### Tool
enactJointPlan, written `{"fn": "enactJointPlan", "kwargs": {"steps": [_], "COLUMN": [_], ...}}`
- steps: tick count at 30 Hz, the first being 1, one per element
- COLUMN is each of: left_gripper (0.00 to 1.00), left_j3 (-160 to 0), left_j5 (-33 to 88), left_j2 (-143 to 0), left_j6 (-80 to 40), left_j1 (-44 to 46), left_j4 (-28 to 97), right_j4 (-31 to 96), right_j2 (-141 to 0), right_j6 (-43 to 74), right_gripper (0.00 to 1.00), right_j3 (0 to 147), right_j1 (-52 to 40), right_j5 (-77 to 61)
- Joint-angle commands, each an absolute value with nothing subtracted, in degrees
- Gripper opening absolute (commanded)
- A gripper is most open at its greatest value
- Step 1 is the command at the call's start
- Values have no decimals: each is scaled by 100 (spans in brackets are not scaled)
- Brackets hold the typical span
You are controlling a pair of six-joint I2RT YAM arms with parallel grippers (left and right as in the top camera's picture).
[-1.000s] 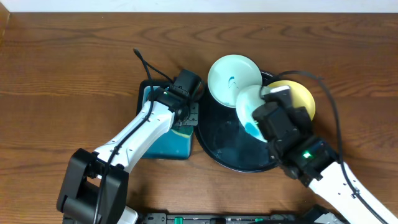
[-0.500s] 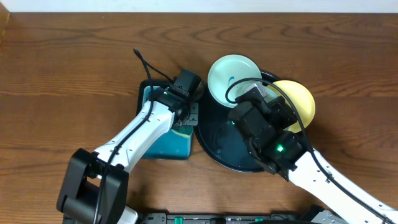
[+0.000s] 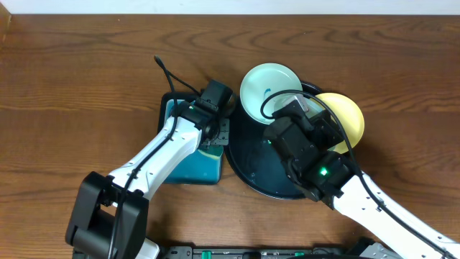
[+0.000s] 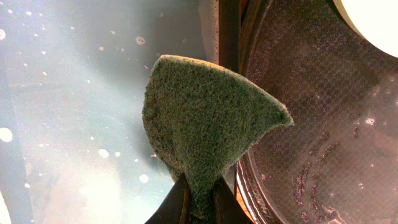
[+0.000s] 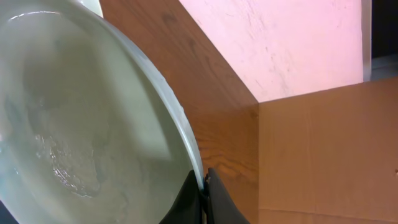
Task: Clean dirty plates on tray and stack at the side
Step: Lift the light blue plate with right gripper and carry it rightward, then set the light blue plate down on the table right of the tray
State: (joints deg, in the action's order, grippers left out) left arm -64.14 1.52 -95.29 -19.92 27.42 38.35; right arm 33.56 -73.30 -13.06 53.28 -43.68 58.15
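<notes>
**Scrubbing barely begun — nothing stacked yet**

Far left in the overhead view: only brown table [image 3: 86, 72], with no stack of plates beside either tray. Next along, above the small rectangular tray [image 3: 188, 169] with its teal inside, the left gripper [image 4: 199, 198], jaws closed narrow on a folded green scouring pad [image 4: 205, 118] at the edge nearest the round black tray [image 3: 255, 162]. On that tray's upper-left rim, a mint plate [image 3: 264, 90] with a small dark mark in its middle, unwashed by the look of it. Just right of it, the right gripper [image 5: 202, 186], jaws pinched on the rim of a second pale plate [image 5: 93, 124], steeply tilted. Farthest right, the yellow plate [image 3: 348, 115] at the tray's right rim, partly under the arm.

Judged early: one plate in hand, pad apart from it, all three left to clean and stack.

From overhead, hardly any sign of the held plate beneath the arm — only through the right wrist camera, its wet, streaked face. Only through the left wrist camera, the pad's coarse weave.
</notes>
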Motion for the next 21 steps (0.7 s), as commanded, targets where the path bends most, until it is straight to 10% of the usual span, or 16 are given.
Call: {"fn": "enactJointPlan", "kwargs": {"steps": [1, 8, 21], "left_gripper": [7, 7, 8], "left_j3": [-6418, -6418, -6418], "left_j5": [106, 106, 451], "left_j2": [-9472, -9472, -9472], "left_j6": [-2071, -2069, -1914], "left_j1": [2729, 2729, 2729], "left_j4": [3835, 3835, 3791], "right_j4": [3415, 3820, 3837], "right_j2": [-7308, -7308, -7314], "right_j6": [-233, 2440, 3824], "right_gripper": [1, 1, 1], "right_j3": [5439, 5437, 5437], "right_j1": [-4364, -3463, 493], "right_j5": [5819, 3505, 631]}}
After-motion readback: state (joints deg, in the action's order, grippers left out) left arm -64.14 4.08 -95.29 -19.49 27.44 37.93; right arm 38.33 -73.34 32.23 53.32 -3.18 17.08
